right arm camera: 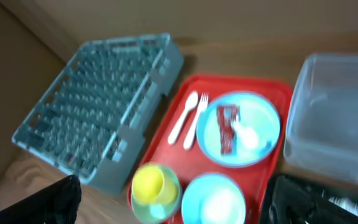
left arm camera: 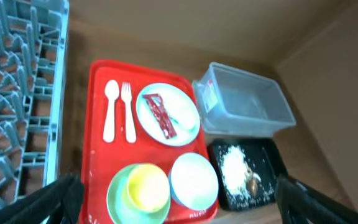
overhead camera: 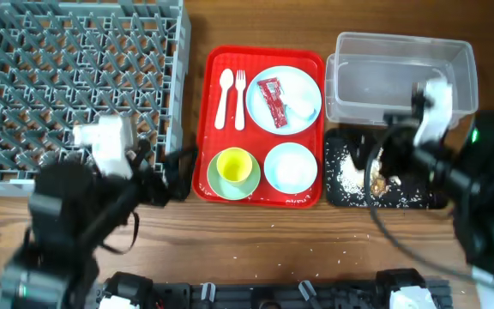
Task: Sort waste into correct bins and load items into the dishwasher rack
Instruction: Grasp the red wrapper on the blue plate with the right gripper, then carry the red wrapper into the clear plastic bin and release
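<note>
Two arms work over the wooden bench (overhead camera: 316, 249). The left fingers (left arm camera: 55, 199) are spread wide w/ nothing btwn them, just off the near-left edge of the red tray (overhead camera: 206, 129). The right fingers (right arm camera: 48, 202) are likewise spread & empty, above the black tray (left arm camera: 269, 155). In the red tray's near row, the yellow cup (overhead camera: 234, 162) sits inside the pale-green bowl (overhead camera: 251, 184), and the pale-blue bowl (overhead camera: 291, 166) is just beside it on the right. The black tray, just right of the red tray, holds the food leftovers (overhead camera: 346, 173): white crumbs & a brown lump. In the red tray's far row, the white spoon (overhead camera: 225, 96) & fork (overhead camera: 239, 99) lie side by side. They are left of the pale-blue plate (overhead camera: 294, 81), which carries the red wrapper (overhead camera: 273, 101) & the white tissue scrap (overhead camera: 303, 108). Beyond the black tray stands the clear tub (overhead camera: 401, 81), close by the red tray's far-right corner. At far left is the grey dishwasher rack (overhead camera: 75, 77), pegs upright, just beside the red tray. The right wrist view is blurred.
</note>
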